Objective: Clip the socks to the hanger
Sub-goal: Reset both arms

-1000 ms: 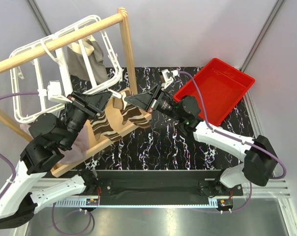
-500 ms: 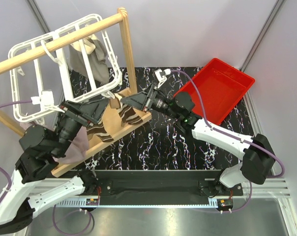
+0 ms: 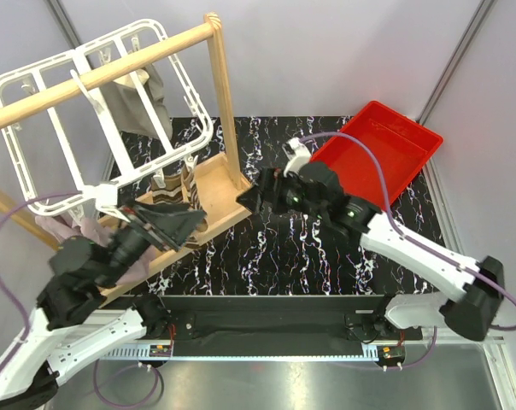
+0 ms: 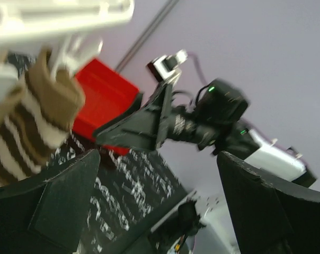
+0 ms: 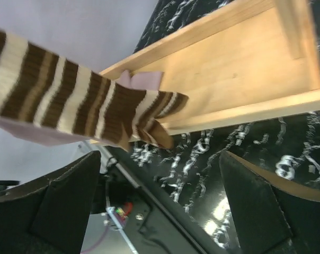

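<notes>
A striped sock (image 5: 70, 106) hangs clipped to the hanger (image 4: 54, 18) over the table's (image 3: 284, 248) far left corner. The left gripper (image 4: 159, 156) and right gripper (image 5: 160, 159) are spread wide, holding nothing.

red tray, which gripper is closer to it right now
Right. The right gripper is over the table, a short way left of the red tray; the left gripper is farther off, over the wooden stand base by the striped sock.

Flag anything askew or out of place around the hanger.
The hanger looks tilted where it hangs from the wooden rail rather than level, with its near edge dipping low. A striped sock dangles, clipped to that low edge. Nothing looks spilled or damaged.
</notes>
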Available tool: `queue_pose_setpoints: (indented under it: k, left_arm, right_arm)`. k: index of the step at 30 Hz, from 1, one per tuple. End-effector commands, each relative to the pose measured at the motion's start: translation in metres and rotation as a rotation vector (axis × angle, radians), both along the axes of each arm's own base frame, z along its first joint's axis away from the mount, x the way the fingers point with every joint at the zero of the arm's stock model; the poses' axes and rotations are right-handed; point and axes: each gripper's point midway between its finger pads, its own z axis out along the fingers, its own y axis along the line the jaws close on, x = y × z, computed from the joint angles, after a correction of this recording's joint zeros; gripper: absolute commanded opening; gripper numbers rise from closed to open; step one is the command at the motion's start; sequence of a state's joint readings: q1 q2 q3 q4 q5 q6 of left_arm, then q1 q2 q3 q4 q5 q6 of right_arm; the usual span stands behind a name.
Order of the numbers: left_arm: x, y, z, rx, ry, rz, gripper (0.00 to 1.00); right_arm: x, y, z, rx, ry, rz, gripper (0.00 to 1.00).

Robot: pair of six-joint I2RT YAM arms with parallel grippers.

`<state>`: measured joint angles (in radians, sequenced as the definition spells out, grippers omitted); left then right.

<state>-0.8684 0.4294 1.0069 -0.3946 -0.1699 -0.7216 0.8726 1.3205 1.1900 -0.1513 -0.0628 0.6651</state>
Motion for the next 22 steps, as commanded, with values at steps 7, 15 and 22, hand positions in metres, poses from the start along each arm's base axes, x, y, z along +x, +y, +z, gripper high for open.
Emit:
queue_pose_setpoints:
  k: [7, 15, 22]
  left_arm:
    - [-0.012, -0.058, -0.113, -0.039, 0.106, -0.260, 0.99]
    - [-0.016, -0.061, -0.177, -0.055, 0.150, -0.287, 0.99]
    - [-0.019, -0.056, -0.186, -0.070, 0.141, -0.283, 0.99]
  right_arm:
    - [-0.033, -0.079, -0.089, -0.154, 0.030, -0.136, 1.00]
    - [-0.041, -0.121, -0.137, 0.022, 0.000, -0.302, 1.00]
    - [-0.047, -0.140, -0.136, 0.099, -0.001, -0.361, 1.00]
